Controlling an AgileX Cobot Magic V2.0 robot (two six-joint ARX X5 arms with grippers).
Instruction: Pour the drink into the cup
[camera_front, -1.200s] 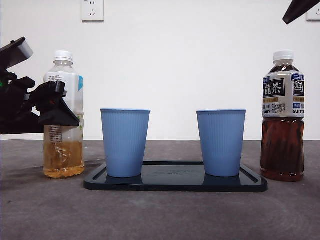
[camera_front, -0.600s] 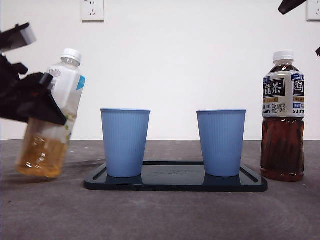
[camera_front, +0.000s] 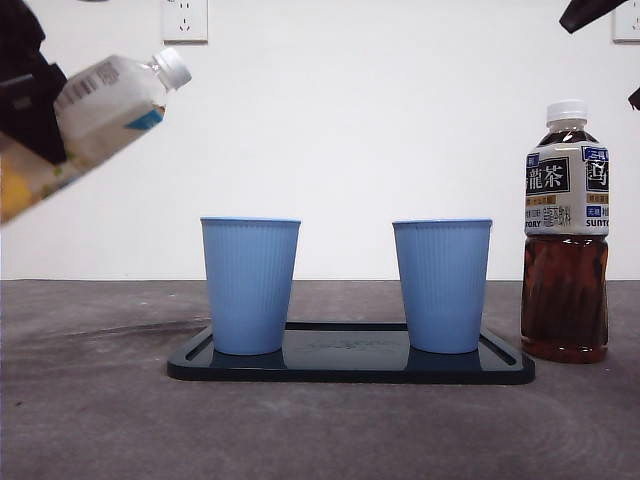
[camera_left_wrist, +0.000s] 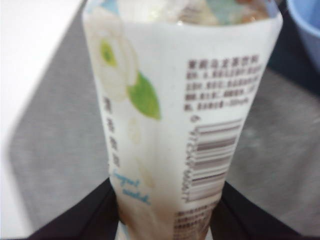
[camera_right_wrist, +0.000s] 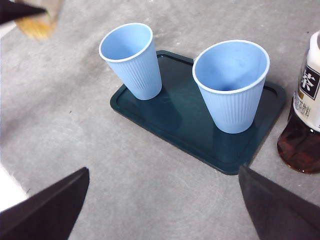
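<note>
Grey table (camera_front: 90, 420) carries a dark tray (camera_front: 350, 366) at centre and a tea bottle (camera_front: 566, 240) just beside its end.

The dark tea bottle (camera_front: 566, 232) standing near the table's right edge carries large Chinese characters, 龍茶 among them, on black panels, with "SUNTORY" in small letters below. The pale bottle (camera_left_wrist: 182, 117) has a barcode, columns of small Chinese print too blurred to read, and cursive words that cannot be made out.

A white wall (camera_front: 380, 130) with sockets (camera_front: 185, 20) behind a grey table (camera_front: 320, 430).
</note>
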